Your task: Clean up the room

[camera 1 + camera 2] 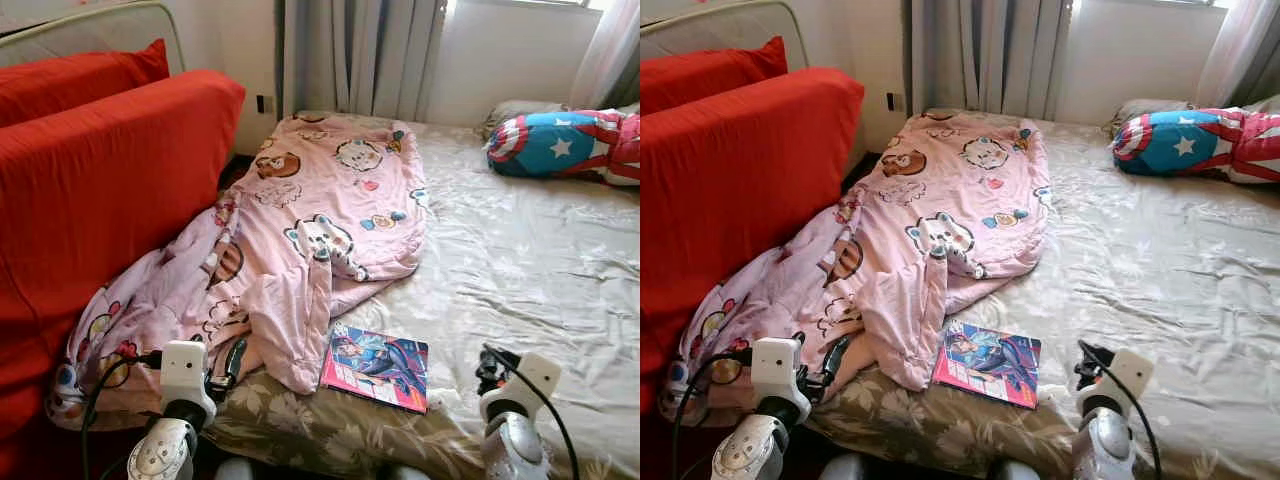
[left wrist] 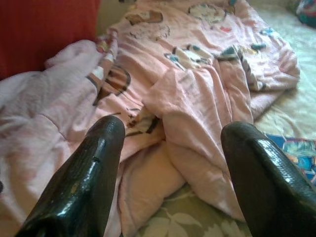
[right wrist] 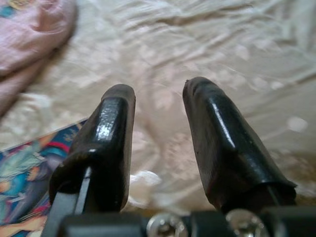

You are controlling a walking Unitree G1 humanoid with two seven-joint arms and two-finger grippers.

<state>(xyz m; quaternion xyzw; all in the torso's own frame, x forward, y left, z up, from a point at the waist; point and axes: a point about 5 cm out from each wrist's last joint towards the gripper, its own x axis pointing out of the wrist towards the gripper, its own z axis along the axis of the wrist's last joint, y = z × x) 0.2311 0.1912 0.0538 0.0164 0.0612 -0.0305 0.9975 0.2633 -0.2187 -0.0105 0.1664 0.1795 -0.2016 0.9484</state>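
Observation:
A pink blanket (image 1: 310, 220) printed with cartoon animals lies crumpled along the bed's left side, its lower end spilling toward the red couch. A colourful comic book (image 1: 375, 368) lies flat on the sheet near the bed's front edge, just right of the blanket's tip. My left gripper (image 2: 173, 133) hovers low at the front left, open, with the blanket's folds (image 2: 197, 98) ahead of its fingers and nothing between them. At the front right, my right gripper (image 3: 158, 91) stands open over the bare sheet, with the comic book (image 3: 29, 173) to its side.
The bed (image 1: 520, 270) has a wrinkled beige sheet, floral along the front edge. A blue, red and white star-print cushion (image 1: 560, 145) lies at the far right corner. A red couch (image 1: 100, 180) stands close on the left. Curtains (image 1: 360, 55) hang behind the bed.

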